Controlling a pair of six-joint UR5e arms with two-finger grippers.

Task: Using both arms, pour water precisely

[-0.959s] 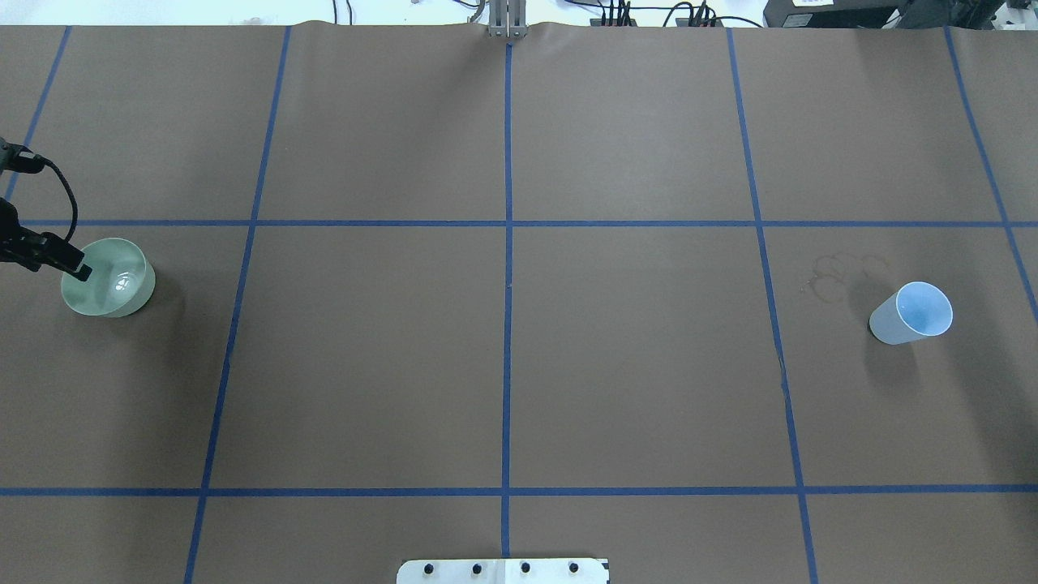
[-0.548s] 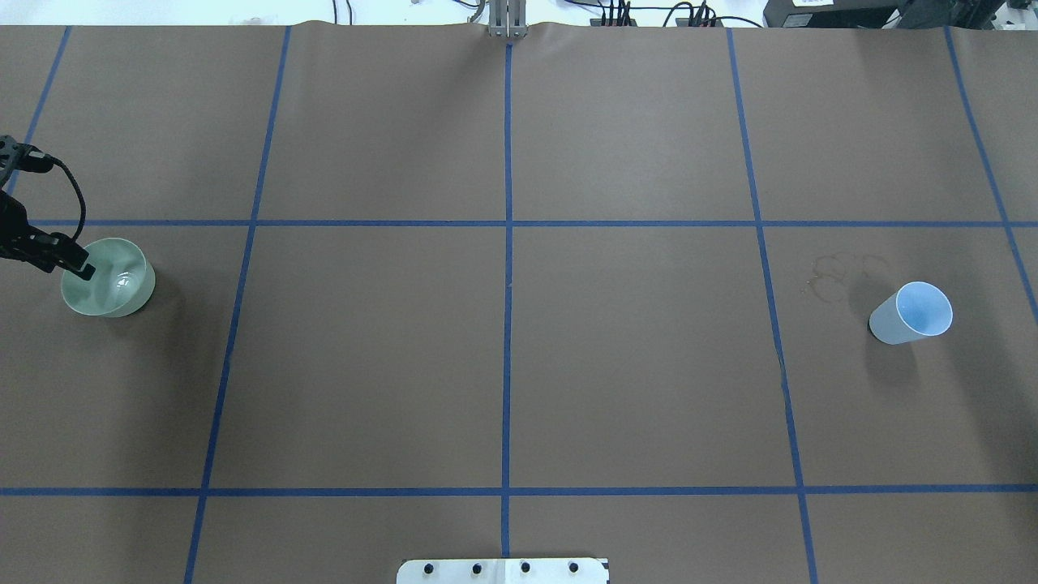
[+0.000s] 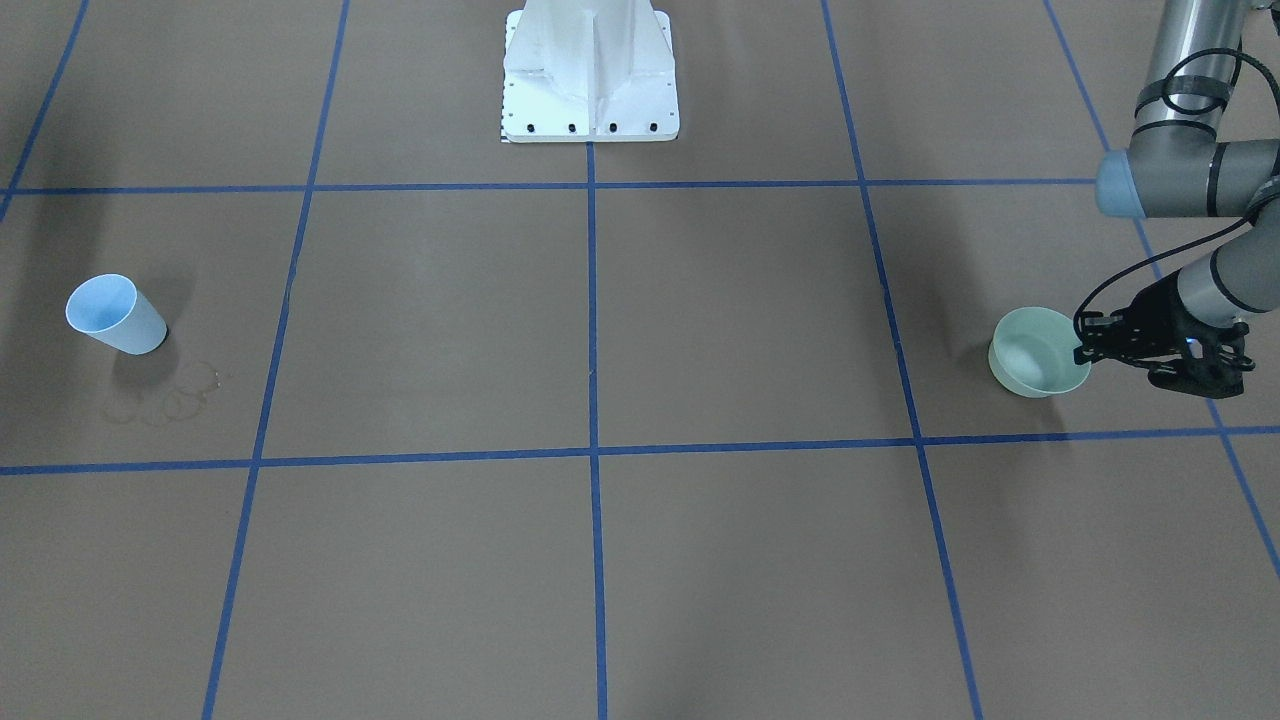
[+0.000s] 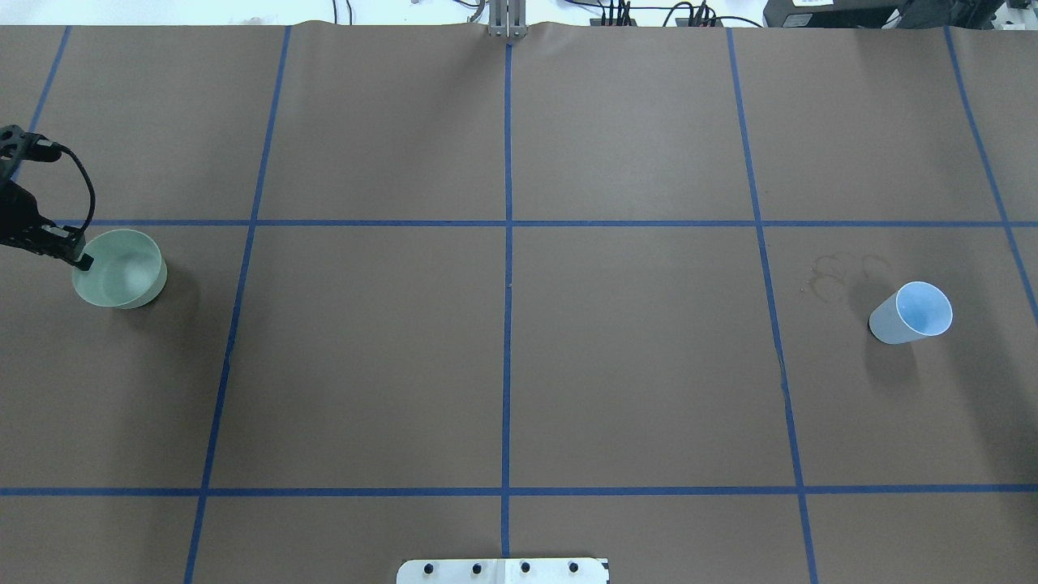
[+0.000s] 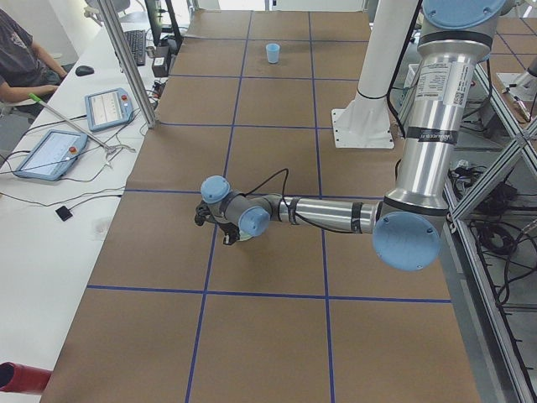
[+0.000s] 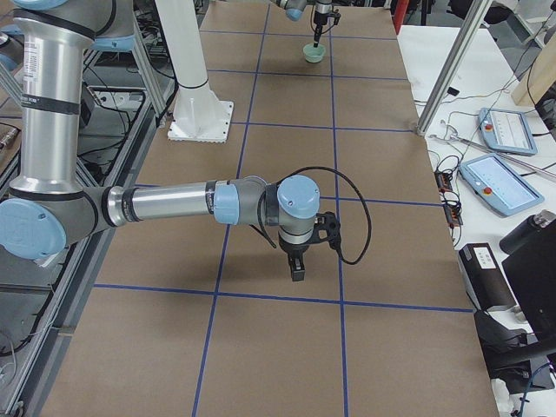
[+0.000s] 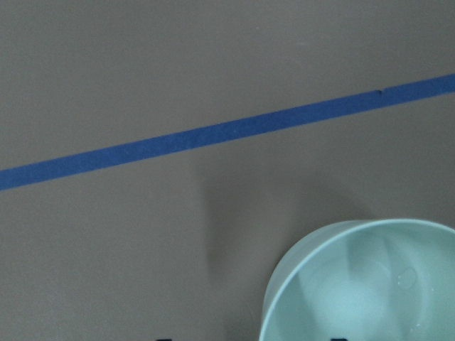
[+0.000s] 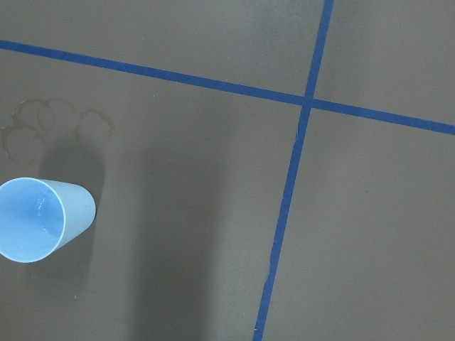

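**Two-arm pouring station, six views.** A table covered in brown paper (image 4: 632, 365) is divided by blue tape lines (image 4: 507, 324), with the white bolted pedestal (image 3: 590, 70) at the robot's edge.

At the robot's left, a squat pale green plastic cup (image 4: 122, 280) is seen mouth up, near a tape line and on the robot's side of it. The left arm (image 3: 1195, 180), of silver-grey tube with light blue joint caps, is bent low beside it. The black left gripper (image 4: 82, 261) is set at the cup's outer rim.

In the left wrist view only two dark tips are glimpsed at the lower edge, one outside the cup wall and one over its interior. The rim is thus straddled, but whether the wall is pinched cannot be told.

The water (image 7: 355, 298) is located inside this green cup, where it is made out only as a faint pale sheen on the floor.

At the robot's right, well apart, a taller pale blue plastic cup (image 4: 910, 313) is seen upright and untouched. Dried brown ring stains (image 4: 839, 272) are marked on the paper just beside it, on the side away from the robot.

The right arm (image 6: 174, 204) is stretched low, and the right gripper (image 6: 297, 271) is hung above bare paper, pointing down. Its finger spacing cannot be told, since it appears in the right-side view alone. In the right wrist view the blue cup is placed at the lower left.
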